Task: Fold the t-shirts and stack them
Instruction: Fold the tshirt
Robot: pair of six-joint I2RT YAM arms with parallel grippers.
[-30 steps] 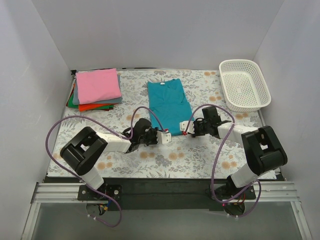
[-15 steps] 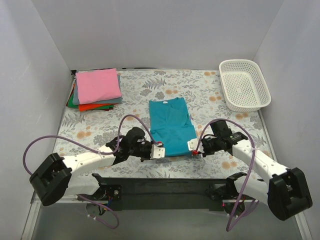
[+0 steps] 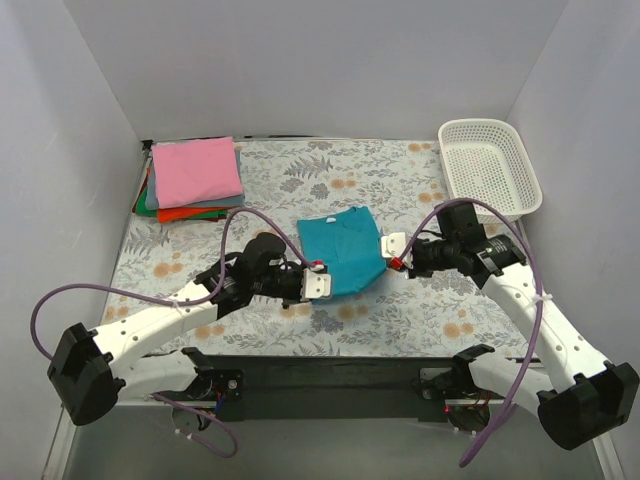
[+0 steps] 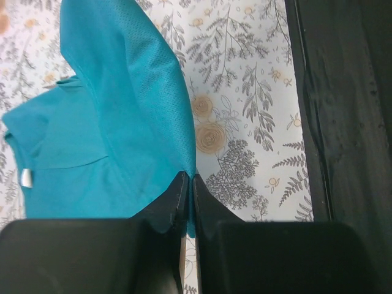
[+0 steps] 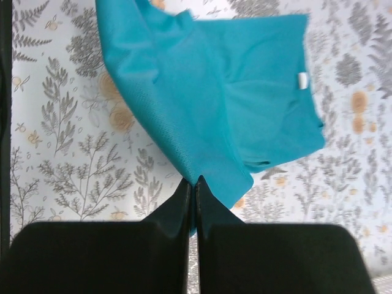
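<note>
The teal-blue t-shirt point(image 3: 342, 250) lies mid-table, its near hem lifted and the collar end uncovered. My left gripper point(image 3: 318, 281) is shut on its near-left hem corner; the cloth shows pinched in the left wrist view point(image 4: 122, 122). My right gripper point(image 3: 392, 250) is shut on the near-right corner, raised above the table; the right wrist view shows the cloth point(image 5: 202, 92) hanging from the fingers. A stack of folded shirts sits at the far left, pink point(image 3: 196, 168) on top, orange-red point(image 3: 185, 213) and green below.
A white mesh basket point(image 3: 489, 169) stands at the far right corner. The floral table cloth point(image 3: 420, 310) covers the table. The black front edge point(image 4: 343, 122) runs close beside the left gripper. Purple cables loop over both arms.
Both grippers pulled the teal shirt toward the near edge, then lifted its hem. The shirt now looks shorter, its near part lifted off the table.
</note>
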